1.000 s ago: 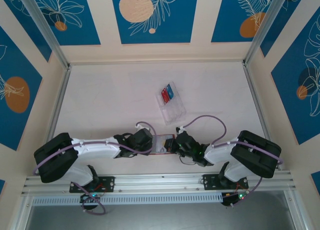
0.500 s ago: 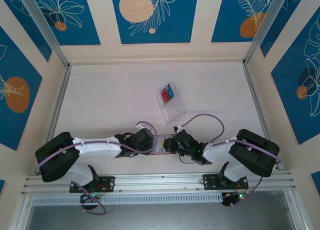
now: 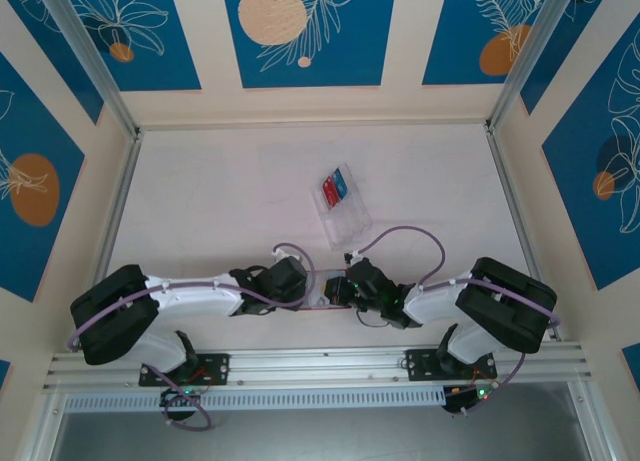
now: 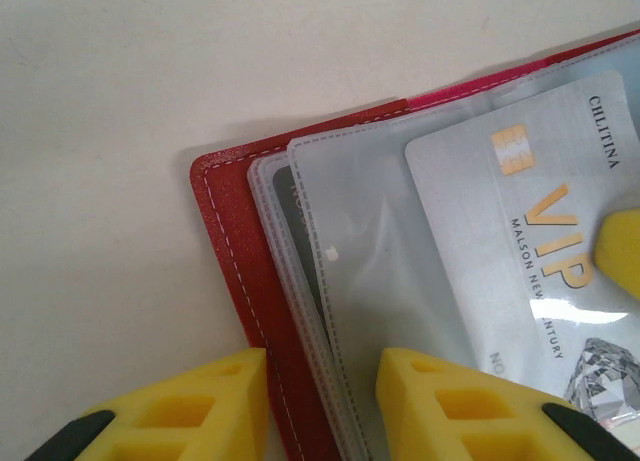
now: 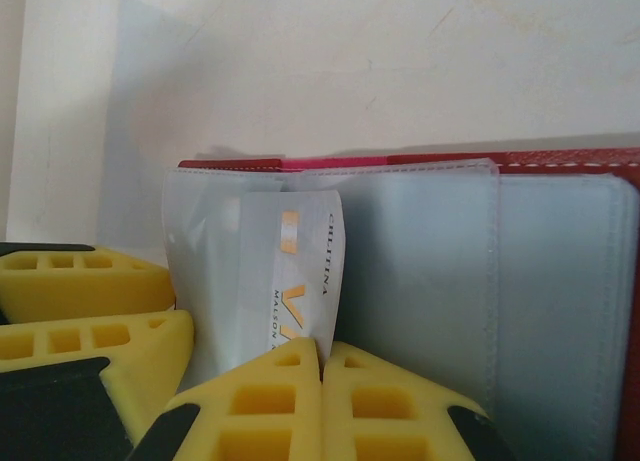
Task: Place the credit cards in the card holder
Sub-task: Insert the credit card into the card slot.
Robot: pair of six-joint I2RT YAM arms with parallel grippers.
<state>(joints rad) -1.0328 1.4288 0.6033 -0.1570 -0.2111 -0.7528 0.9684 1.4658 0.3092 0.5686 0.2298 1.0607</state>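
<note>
Stitched, grained red leatherette on the card holder (image 4: 232,281); cloudy clear plastic sleeves (image 4: 365,281). Glossy silver plastic card (image 4: 500,241). Matt yellow pads (image 5: 262,401).

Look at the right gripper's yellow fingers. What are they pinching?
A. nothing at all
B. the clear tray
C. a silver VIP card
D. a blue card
C: in the right wrist view the right gripper is shut on the silver VIP card, right at the clear sleeves of the red card holder.
</note>
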